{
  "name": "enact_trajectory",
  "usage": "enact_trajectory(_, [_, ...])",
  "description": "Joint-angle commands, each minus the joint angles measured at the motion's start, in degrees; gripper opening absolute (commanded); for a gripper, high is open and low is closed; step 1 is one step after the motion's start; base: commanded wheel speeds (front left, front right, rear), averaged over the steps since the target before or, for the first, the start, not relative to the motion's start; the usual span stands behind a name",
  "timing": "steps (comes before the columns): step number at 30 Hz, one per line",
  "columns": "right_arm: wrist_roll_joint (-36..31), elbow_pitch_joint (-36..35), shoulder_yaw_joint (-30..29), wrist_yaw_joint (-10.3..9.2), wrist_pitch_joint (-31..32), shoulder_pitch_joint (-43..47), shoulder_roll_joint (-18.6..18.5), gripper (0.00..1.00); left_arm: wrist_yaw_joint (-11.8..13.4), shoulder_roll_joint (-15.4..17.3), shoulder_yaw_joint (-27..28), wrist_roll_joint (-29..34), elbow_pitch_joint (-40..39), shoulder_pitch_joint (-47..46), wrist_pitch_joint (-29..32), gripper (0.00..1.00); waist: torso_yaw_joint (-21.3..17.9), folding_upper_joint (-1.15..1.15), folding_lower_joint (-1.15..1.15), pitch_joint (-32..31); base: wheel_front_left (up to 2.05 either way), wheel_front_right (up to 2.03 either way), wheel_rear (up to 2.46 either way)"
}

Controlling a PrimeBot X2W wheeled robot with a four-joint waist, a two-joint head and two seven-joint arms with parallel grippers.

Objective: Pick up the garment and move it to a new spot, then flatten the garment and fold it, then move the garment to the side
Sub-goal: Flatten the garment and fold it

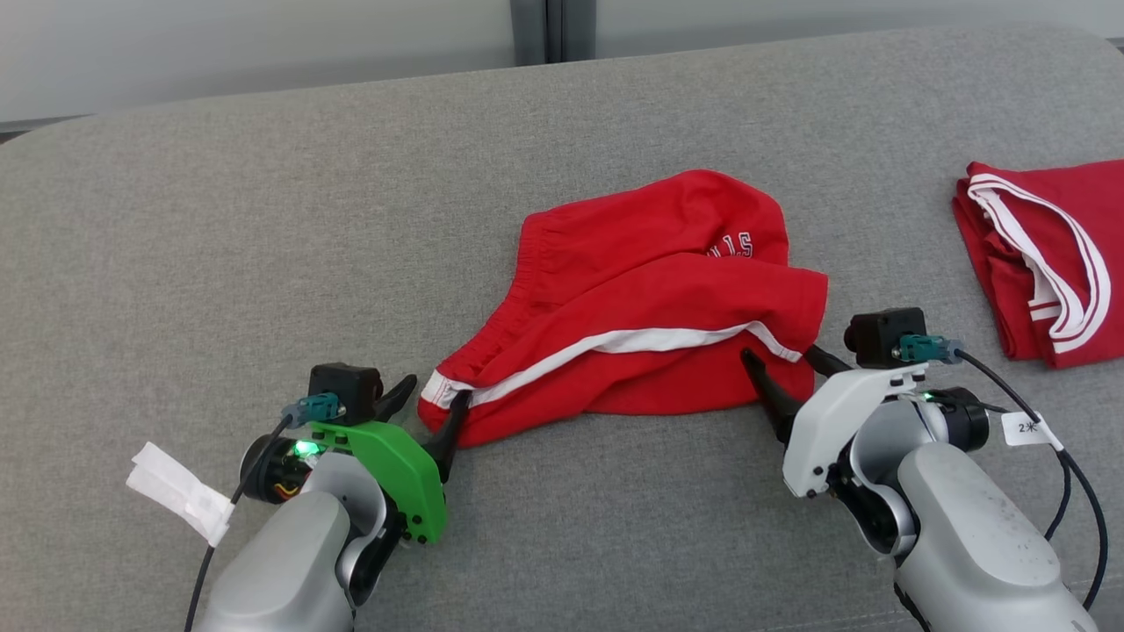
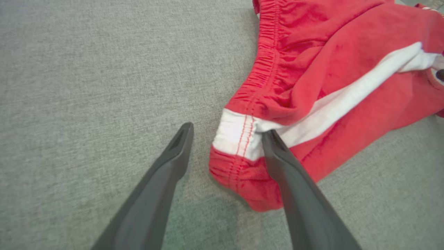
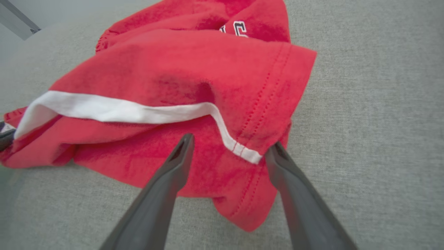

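Observation:
The garment (image 1: 641,298) is a pair of red shorts with a white side stripe, lying crumpled in the middle of the grey padded surface (image 1: 263,263). My left gripper (image 1: 435,395) is open at its near-left waistband corner. In the left wrist view the garment (image 2: 312,69) has that corner between the fingers of the left gripper (image 2: 228,130), one finger over the cloth and the other over bare grey. My right gripper (image 1: 780,355) is open at the near-right leg hem. In the right wrist view the right gripper (image 3: 231,141) straddles the hem corner of the garment (image 3: 180,69).
A second red garment with white trim (image 1: 1045,254) lies folded at the right edge. The padded surface ends at a rounded back edge (image 1: 263,96) with a pale wall behind. A white tag (image 1: 176,491) hangs from the left arm's cable.

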Motion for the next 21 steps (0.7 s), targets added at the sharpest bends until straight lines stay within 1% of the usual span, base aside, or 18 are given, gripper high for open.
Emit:
enact_trajectory(1, [-0.5,-1.3,-0.2,-0.09,0.4,0.7,-0.1,1.0,0.0,0.0,-0.1,-0.5,0.2,-0.3,-0.4,1.0,-0.1,0.0,0.0,0.1,0.0,0.0,0.0])
enact_trajectory(5, [-1.1,-3.5,-0.8,-0.09,1.9,1.8,-0.1,1.0,0.0,0.2,-0.4,-0.9,0.3,-1.0,-0.4,1.0,-0.2,0.0,0.0,0.5,0.0,0.0,0.0])
enact_trajectory(6, [-1.5,-4.2,-1.1,-0.09,2.1,1.8,0.0,0.95,0.0,0.2,-0.5,-1.0,0.3,-1.3,-0.5,0.92,-0.2,0.0,0.0,0.6,0.0,0.0,0.0])
enact_trajectory(7, [-1.7,-4.7,-1.5,-0.09,2.1,1.8,0.0,0.82,0.0,0.2,-0.6,-1.1,0.3,-1.5,-0.5,0.87,-0.1,0.0,0.0,0.7,0.0,0.0,0.0])
enact_trajectory(8, [-1.9,-5.1,-1.9,-0.09,2.2,2.0,0.2,0.49,0.0,0.1,-0.7,-1.1,0.3,-1.7,-0.5,0.5,-0.1,0.0,0.0,0.8,0.0,0.0,0.0])
enact_trajectory(9, [-2.0,-5.5,-2.1,-0.1,2.4,2.3,0.4,0.4,0.0,0.1,-0.9,-1.2,0.3,-1.7,-0.6,0.44,0.0,0.0,0.0,0.8,0.0,0.0,0.0])
enact_trajectory(10, [-2.1,-6.0,-2.4,-0.1,2.5,2.7,0.6,0.12,0.0,0.1,-1.1,-1.2,0.3,-1.7,-0.6,0.22,0.1,0.0,0.0,0.8,0.0,0.0,0.0])
enact_trajectory(11, [-2.3,-6.4,-2.7,-0.1,2.5,3.0,0.8,0.0,0.0,0.0,-1.3,-1.4,0.1,-1.7,-0.6,0.06,0.1,0.0,0.0,0.8,0.0,0.0,0.0])
enact_trajectory(12, [-2.5,-6.9,-3.1,-0.1,2.5,3.2,0.8,0.0,0.0,0.0,-1.5,-1.6,-0.1,-1.8,-0.7,0.0,0.1,0.0,0.0,0.8,0.0,0.0,0.0])
enact_trajectory(16, [-3.3,-8.9,-4.8,-0.1,1.7,4.3,1.3,0.0,0.0,0.3,-2.1,-2.6,-0.7,-1.6,-1.4,0.0,0.1,0.0,0.0,0.3,0.0,0.0,0.0])
enact_trajectory(21, [-3.6,-13.9,-8.4,-0.1,0.3,5.7,1.6,0.0,0.0,-0.1,-0.5,-5.5,-3.7,-1.5,-5.2,0.0,0.2,0.0,0.0,-0.9,0.0,0.0,0.0])
